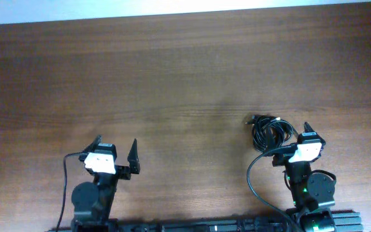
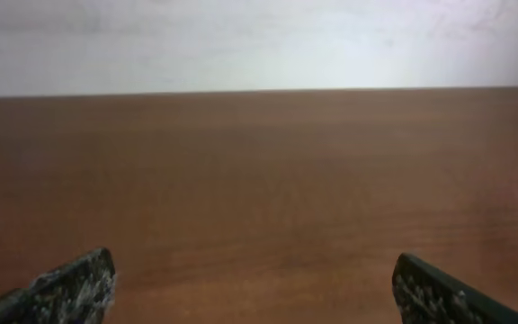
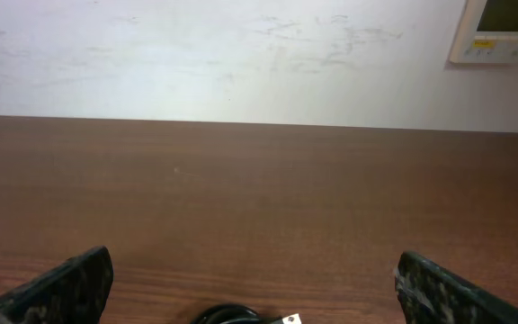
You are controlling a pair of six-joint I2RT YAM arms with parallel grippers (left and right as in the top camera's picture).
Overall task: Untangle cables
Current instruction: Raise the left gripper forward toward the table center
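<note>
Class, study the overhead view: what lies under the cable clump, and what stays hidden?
Only the bare wooden table shows beneath the cable clump. Its overlapping loops cover the lower strands, so how they cross cannot be seen.

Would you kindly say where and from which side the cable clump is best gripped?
Probably the cable clump at its near edge, where loops bunch, from above on the robot's side with the right tool: it lies flat just ahead of that open tool.
</note>
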